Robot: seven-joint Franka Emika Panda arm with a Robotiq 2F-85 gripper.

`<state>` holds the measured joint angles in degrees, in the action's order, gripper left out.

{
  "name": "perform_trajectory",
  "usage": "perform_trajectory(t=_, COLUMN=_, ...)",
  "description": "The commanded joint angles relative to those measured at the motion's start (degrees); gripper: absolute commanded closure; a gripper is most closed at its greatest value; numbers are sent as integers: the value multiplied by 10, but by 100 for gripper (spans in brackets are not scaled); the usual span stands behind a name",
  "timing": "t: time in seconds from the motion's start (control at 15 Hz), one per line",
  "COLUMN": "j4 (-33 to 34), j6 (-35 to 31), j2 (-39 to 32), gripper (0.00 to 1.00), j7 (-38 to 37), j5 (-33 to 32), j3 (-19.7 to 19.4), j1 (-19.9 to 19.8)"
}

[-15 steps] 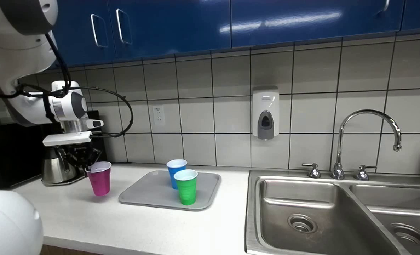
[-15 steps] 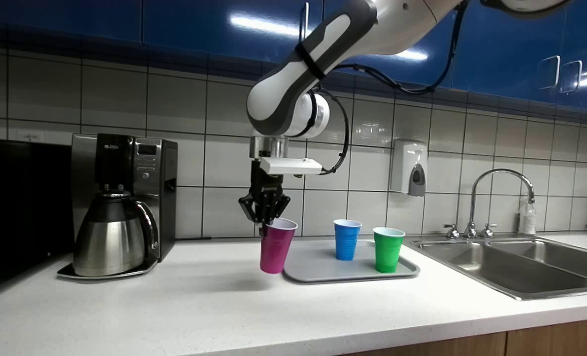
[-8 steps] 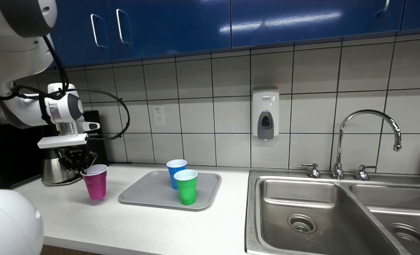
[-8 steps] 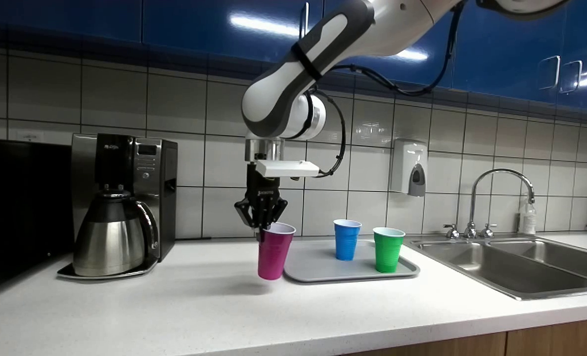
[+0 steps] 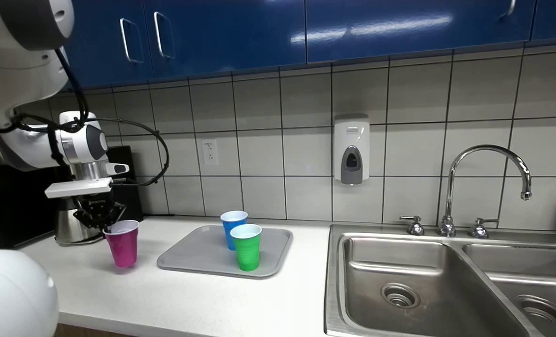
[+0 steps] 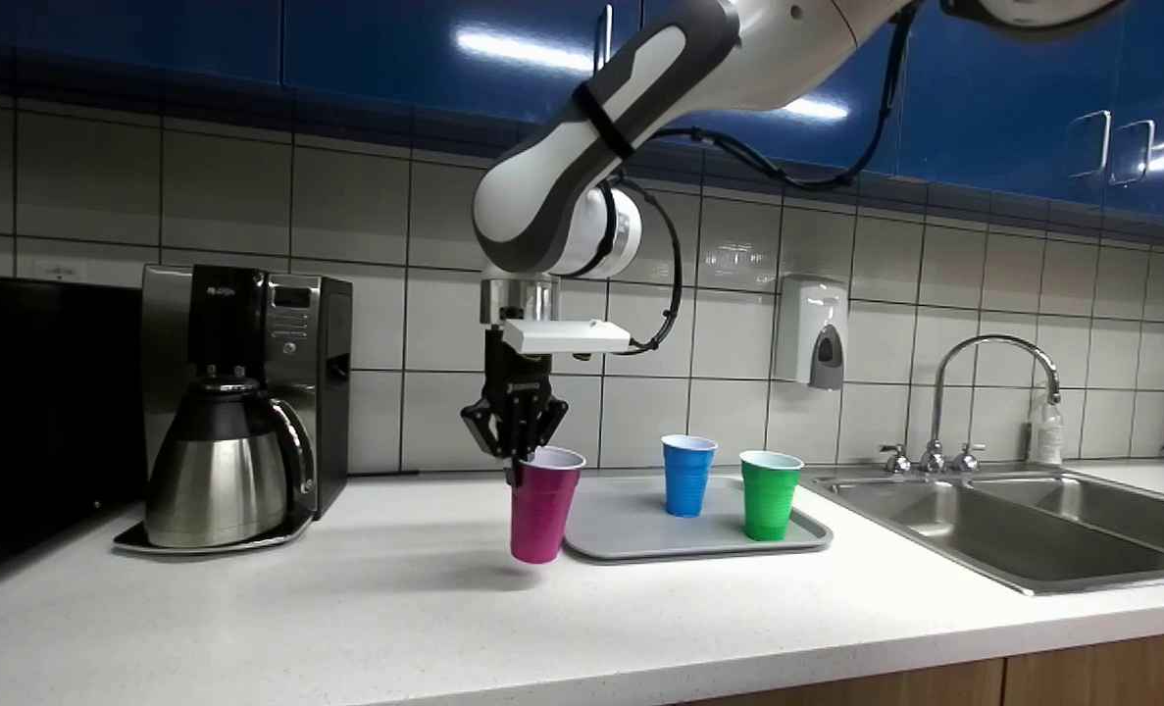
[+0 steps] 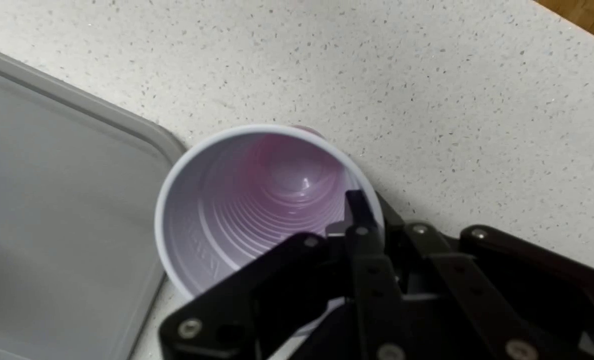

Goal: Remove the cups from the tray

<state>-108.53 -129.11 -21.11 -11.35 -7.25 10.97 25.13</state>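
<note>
My Robotiq gripper (image 7: 372, 201) pinches the tilted magenta-pink plastic cup (image 6: 542, 520) by its rim, left of the grey tray (image 6: 640, 529) where the blue cup (image 6: 687, 479) and nearer green cup (image 6: 770, 500) stand, and I cannot read the lettering (image 6: 221, 291) on the coffee maker (image 6: 292, 338) at left.

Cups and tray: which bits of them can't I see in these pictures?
- The blue cup: in an exterior view, the green cup hides part of its side.
- Inside, the bottoms of those two cups: in both exterior views, their own walls hide them.
- The pink cup: in the wrist view, the hand covers part of its rim.
- The tray: in the wrist view, the picture's left and bottom edges cut it off.
</note>
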Motion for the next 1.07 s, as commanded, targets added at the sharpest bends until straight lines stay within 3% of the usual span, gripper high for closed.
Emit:
perform_trajectory(t=0.0, j4=15, j6=23, j2=-6, gripper=99, j7=-19, j5=-14, j3=6, j1=-1)
perform_trajectory(t=0.07, j4=15, j6=22, j2=-8, gripper=70, j7=-19, j5=-15, j3=5, j1=-1)
perform_trajectory(t=0.27, j4=14, j6=21, j2=-8, gripper=56, j7=-20, j5=-15, j3=4, j1=-1)
perform_trajectory(t=0.73, j4=14, j6=18, j2=-10, gripper=3, j7=-18, j5=-14, j3=3, j1=-3)
perform_trajectory(t=1.0, j4=14, j6=18, j2=-11, gripper=0, j7=-18, j5=-13, j3=2, j1=-4)
